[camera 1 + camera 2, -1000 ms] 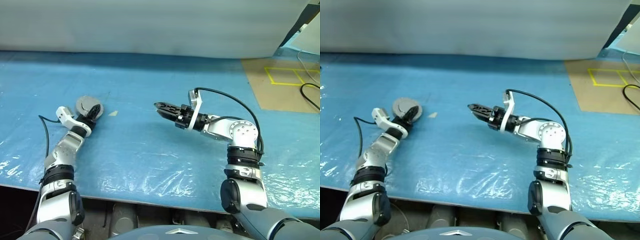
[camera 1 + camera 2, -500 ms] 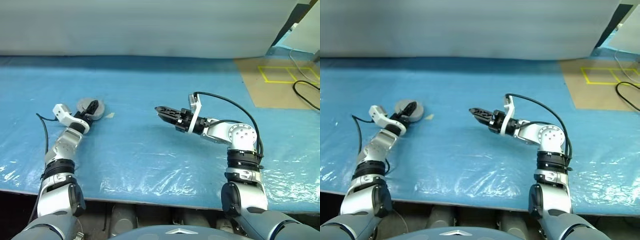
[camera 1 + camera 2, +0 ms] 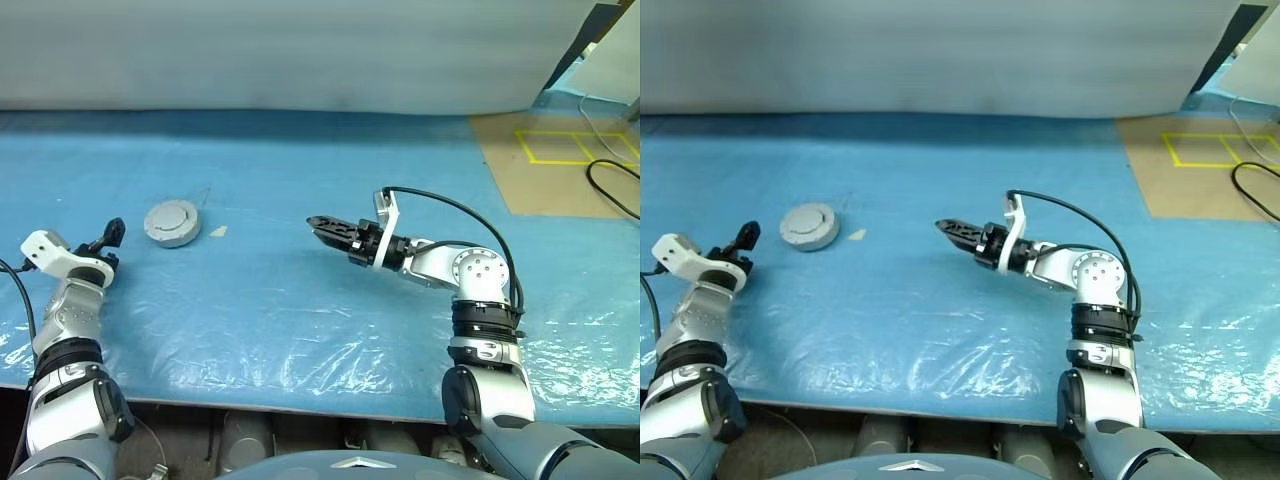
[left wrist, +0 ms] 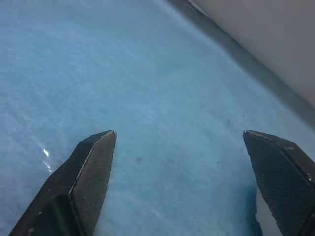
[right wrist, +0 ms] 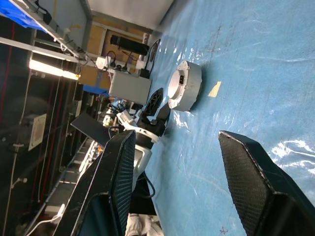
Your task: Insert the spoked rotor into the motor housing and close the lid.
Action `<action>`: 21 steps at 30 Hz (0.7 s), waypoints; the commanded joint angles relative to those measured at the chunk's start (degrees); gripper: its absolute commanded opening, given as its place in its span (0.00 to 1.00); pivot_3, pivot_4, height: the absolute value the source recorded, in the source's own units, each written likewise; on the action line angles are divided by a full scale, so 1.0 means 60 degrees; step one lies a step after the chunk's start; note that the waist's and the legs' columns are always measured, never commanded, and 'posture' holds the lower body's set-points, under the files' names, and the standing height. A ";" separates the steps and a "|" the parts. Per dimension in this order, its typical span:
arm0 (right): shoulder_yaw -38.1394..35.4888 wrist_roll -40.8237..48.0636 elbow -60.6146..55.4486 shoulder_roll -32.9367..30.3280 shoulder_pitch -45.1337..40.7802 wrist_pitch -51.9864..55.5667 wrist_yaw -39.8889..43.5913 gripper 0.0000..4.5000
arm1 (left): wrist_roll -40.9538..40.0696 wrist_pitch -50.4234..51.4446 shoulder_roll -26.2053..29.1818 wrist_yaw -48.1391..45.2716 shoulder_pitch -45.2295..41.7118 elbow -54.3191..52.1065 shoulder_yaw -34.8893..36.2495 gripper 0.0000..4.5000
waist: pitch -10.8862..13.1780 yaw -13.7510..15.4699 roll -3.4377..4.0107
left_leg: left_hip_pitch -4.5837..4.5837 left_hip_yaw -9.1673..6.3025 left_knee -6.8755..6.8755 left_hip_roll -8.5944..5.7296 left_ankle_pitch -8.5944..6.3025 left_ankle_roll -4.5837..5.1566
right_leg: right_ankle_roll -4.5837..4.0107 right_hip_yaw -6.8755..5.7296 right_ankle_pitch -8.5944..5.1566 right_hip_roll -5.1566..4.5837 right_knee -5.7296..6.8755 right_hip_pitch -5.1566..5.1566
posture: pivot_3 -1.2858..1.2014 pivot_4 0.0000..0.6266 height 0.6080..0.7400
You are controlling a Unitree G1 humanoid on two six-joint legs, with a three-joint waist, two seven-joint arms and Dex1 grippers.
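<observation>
**Ana:** Since a second ago the left end effector (image 3: 108,234) has let go of the motor housing (image 3: 172,222) and swung away toward the robot's left. It was right on the casing then; now it hangs well apart from it, near the left edge of the blue surface (image 3: 300,320).

**Ben:** And its fingers?

**Ana:** Spread wide with nothing between them. The left wrist view shows both fingertips (image 4: 93,162) far apart over bare blue sheet.

**Ben:** Where does that leave the housing?

**Ana:** Lying flat on the surface, a closed grey puck with the lid (image 3: 810,221) down and its plain outer face up. A small pale scrap (image 3: 218,231) sits just beside it. I'd judge the rotor is already inside, since no spoked wheel lies out on the sheet, but I can't see in to confirm.

**Ben:** The right end effector (image 3: 318,224)?

**Ana:** Held off the surface, pointing level toward the housing from the robot's right, fingers part-open and empty. Its wrist view frames the housing (image 5: 184,86) straight ahead between the fingers.

**Ben:** So which arm is nearer?

**Ana:** The left, by a clear margin. The housing lies to the right of and slightly ahead of the left end effector, and to the left of the right one, between the two. Being round, it has no long axis to line up with. If the lid needs a last press, I'd say either arm could come in from its own side.
</observation>
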 commanded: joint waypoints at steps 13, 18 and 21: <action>0.1424 -0.1956 -0.3362 -0.2898 0.1513 -0.3201 0.3705 0.62 | -0.3304 0.4792 -0.0215 -0.3053 0.1414 -0.9576 -0.2934 0.98 | 0.0020 0.0188 -0.0014 | -0.0080 0.0016 0.0050 0.0056 0.0002 -0.0001 | -0.0004 -0.0054 -0.0001 -0.0003 0.0010 -0.0032 | 0.52 0.24 1.00; 0.2655 -0.3914 -0.3918 -0.3695 0.2076 -0.5045 0.4340 0.62 | -0.1519 0.4119 0.0311 -0.4652 0.2033 -0.9654 -0.5102 0.98 | 0.0027 0.0119 0.0016 | -0.0062 0.0018 0.0030 0.0048 0.0003 0.0001 | -0.0011 -0.0040 -0.0008 0.0016 0.0007 -0.0035 | 0.52 0.24 1.00; 0.3385 -0.4906 -0.4047 -0.4008 0.2404 -0.5969 0.4656 0.62 | -0.0553 0.3199 0.0127 -0.5049 0.2067 -0.9176 -0.5721 0.98 | 0.0028 0.0113 0.0018 | -0.0067 0.0018 0.0035 0.0042 0.0003 0.0002 | -0.0010 -0.0042 -0.0008 0.0014 0.0007 -0.0035 | 0.52 0.24 1.00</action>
